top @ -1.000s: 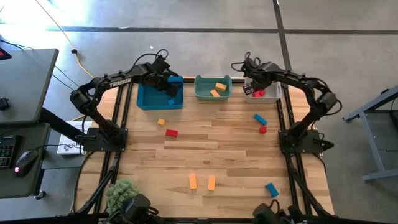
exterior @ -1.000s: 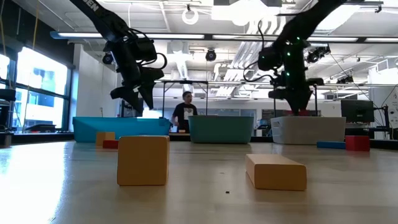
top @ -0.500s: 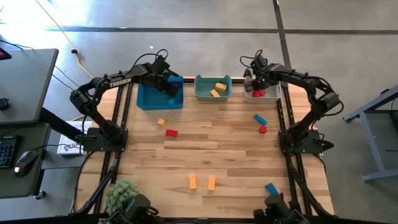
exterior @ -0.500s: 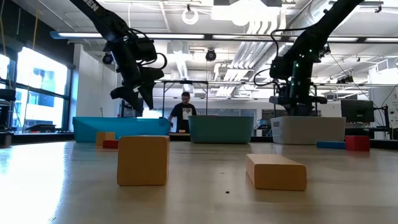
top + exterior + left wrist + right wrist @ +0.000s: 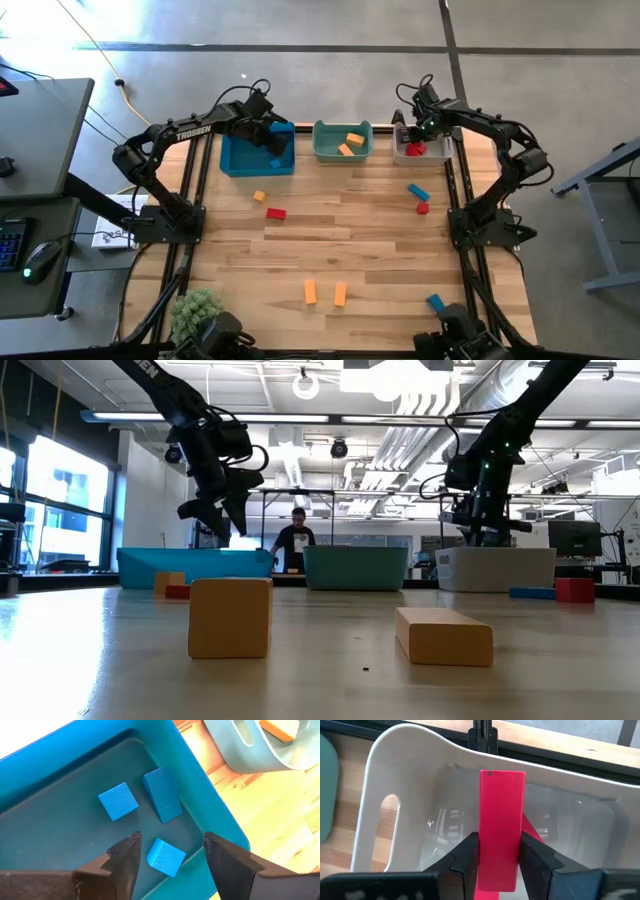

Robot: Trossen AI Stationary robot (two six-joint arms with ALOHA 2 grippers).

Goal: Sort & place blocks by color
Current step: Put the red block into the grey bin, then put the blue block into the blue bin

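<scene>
My right gripper (image 5: 499, 865) hangs over the white bin (image 5: 410, 775) at the table's far right, shut on a red bar block (image 5: 501, 820). Another red block (image 5: 534, 834) lies in the bin behind it. My left gripper (image 5: 170, 855) stands open above the blue bin (image 5: 65, 820) at the far left and touches nothing. Three blue blocks (image 5: 161, 795) rest on that bin's floor. The teal bin (image 5: 343, 142) between the two holds orange blocks (image 5: 352, 140). My right gripper pinches the red bar's two long sides (image 5: 485, 865) between its two fingers, near the bar's near end. The fingers point steeply down and lie along the bar. The bar stands clear over the white bin's inside, its far end pointing toward the bin's far wall.
Loose on the table lie an orange cube (image 5: 259, 196), a red bar (image 5: 276, 213), a blue bar (image 5: 418, 191), a red cube (image 5: 423, 208), two orange bars (image 5: 310, 292) and a blue block (image 5: 436, 303). A person (image 5: 297, 540) stands beyond the far edge.
My right gripper has sunk a little over the white bin, rolling its wrist. The red bar has gone with it.
</scene>
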